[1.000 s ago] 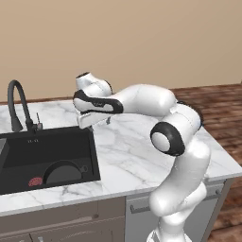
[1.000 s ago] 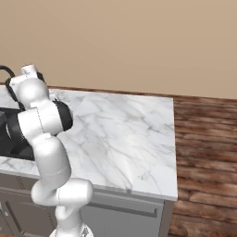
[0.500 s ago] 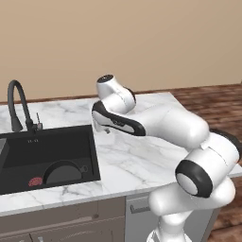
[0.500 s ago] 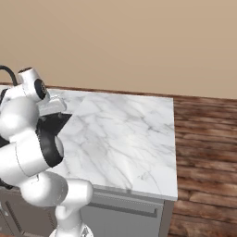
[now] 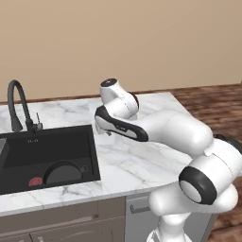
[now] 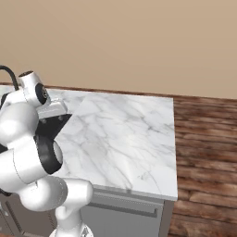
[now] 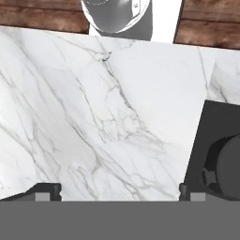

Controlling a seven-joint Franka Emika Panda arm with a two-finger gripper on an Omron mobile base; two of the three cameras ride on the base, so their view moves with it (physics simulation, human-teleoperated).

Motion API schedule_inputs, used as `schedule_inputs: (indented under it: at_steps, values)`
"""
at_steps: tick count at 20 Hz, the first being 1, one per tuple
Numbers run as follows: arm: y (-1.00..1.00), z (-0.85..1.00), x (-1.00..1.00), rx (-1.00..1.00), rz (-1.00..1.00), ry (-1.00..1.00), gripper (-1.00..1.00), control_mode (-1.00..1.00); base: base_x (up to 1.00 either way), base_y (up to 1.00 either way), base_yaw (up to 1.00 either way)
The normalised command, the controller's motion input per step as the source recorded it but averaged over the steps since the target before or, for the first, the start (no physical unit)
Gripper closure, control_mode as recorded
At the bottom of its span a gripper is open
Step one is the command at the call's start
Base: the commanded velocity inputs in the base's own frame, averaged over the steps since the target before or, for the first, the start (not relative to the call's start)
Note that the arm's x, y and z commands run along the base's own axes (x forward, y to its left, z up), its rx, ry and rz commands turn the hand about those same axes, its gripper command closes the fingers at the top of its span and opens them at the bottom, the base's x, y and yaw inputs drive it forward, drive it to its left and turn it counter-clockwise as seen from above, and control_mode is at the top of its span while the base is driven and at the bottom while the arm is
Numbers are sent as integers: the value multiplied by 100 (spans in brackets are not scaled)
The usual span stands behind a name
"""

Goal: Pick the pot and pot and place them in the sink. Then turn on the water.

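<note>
In the left base view the black sink (image 5: 47, 151) fills the lower left, sunk in the white marble counter (image 5: 137, 160). A dark pot (image 5: 64, 172) lies in its lower right part, with a small red thing (image 5: 35, 181) just beside it and the black faucet (image 5: 19, 106) arching above at the upper left. The right base view hides most of the sink behind the white arm (image 6: 28, 139). In the hand view the gripper (image 7: 119, 190) hangs empty over bare marble, fingers (image 7: 47, 190) spread wide, with the sink corner and pot at the right edge.
</note>
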Motion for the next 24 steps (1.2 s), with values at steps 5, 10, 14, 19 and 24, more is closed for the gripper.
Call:
schedule_inputs:
  at_steps: [5, 10, 14, 19, 24]
  values:
    - [0, 0, 0, 0, 0, 0, -100, 100, -13, -1, -10]
    - [0, 0, 0, 0, 0, 0, -100, 100, -15, 0, -53]
    - [0, 0, 0, 0, 0, 0, -100, 100, -2, 0, -59]
    - [0, 0, 0, 0, 0, 0, -100, 100, -12, 0, -64]
    - [0, 0, 0, 0, 0, 0, -100, 100, 0, -2, -65]
